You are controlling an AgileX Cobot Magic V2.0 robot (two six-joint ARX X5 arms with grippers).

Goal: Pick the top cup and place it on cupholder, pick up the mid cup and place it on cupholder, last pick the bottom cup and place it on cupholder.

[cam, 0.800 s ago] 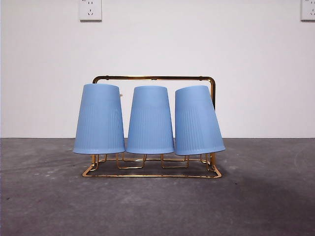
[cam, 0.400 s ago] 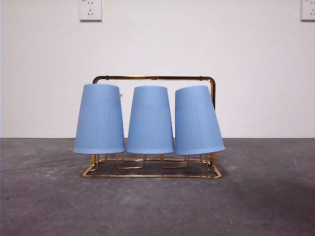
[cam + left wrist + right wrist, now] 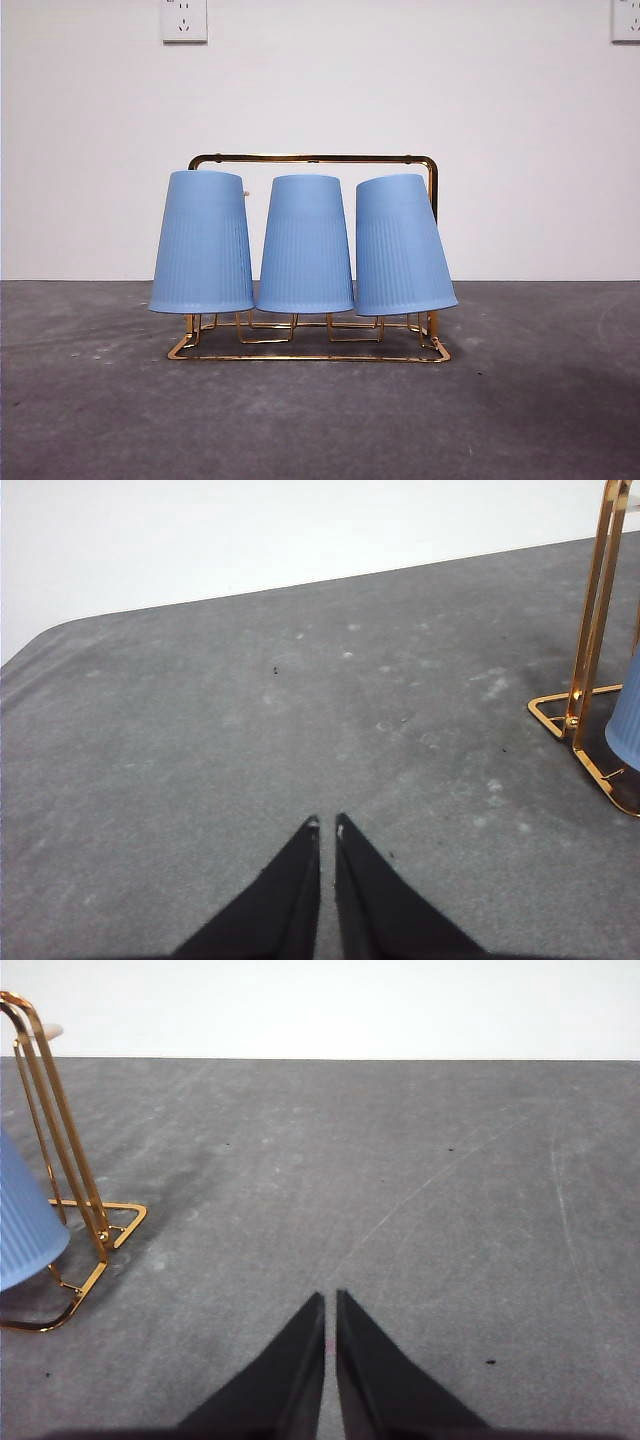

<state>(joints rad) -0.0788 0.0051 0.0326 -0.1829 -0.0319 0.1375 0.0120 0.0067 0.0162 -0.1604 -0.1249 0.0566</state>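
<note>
1. Cupholder (image 3: pixel 312 158): mid-table, pegs hidden under three inverted blue cups (image 3: pixel 305 245).
2. Left gripper (image 3: pixel 327 827): jaws nearly together, empty, beside the rack over bare table (image 3: pixel 200 740).
3. Right gripper (image 3: pixel 330 1300): likewise, opposite side.

- No text, label, brand, number or sign could be read in any view.
- The blue cups (image 3: pixel 305 245), the cupholder (image 3: pixel 312 158) and the grey table (image 3: pixel 540 400) carried no lettering.
- The wall sockets (image 3: pixel 183 20) showed only slots, no readable marking.
</note>
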